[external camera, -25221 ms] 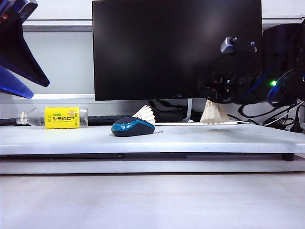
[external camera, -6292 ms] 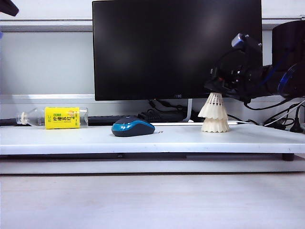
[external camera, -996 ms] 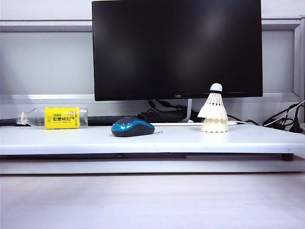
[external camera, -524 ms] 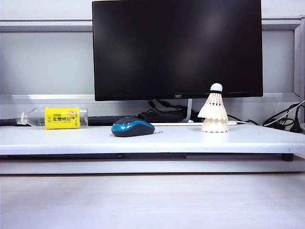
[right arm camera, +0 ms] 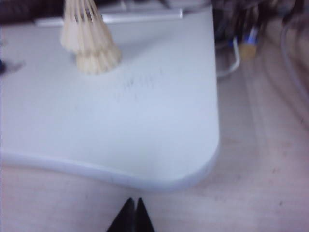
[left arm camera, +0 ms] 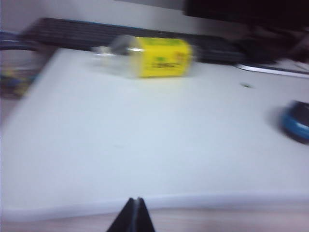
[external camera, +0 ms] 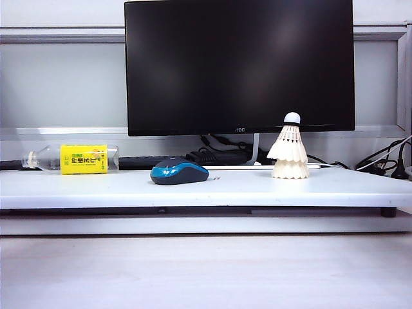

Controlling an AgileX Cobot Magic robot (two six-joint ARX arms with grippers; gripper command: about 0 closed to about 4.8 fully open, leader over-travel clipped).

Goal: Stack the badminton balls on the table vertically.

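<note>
Two shuttlecocks [external camera: 290, 153] stand nested, cork up, on the right of the white bench [external camera: 193, 188], beside the black monitor [external camera: 239, 64] stand. Left gripper [left arm camera: 134, 216] and right gripper [right arm camera: 132, 215] are closed and empty, off the bench's front edge. The yellow label on the lying bottle [external camera: 72, 159] and the monitor badge are too small to read.

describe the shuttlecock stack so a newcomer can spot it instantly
Start at the black monitor on the white table. Under its right corner stand the badminton balls, one nested on the other, cork tip up. They are the only white feathered cone; the blue mouse and the yellow-labelled bottle lie further left.
</note>
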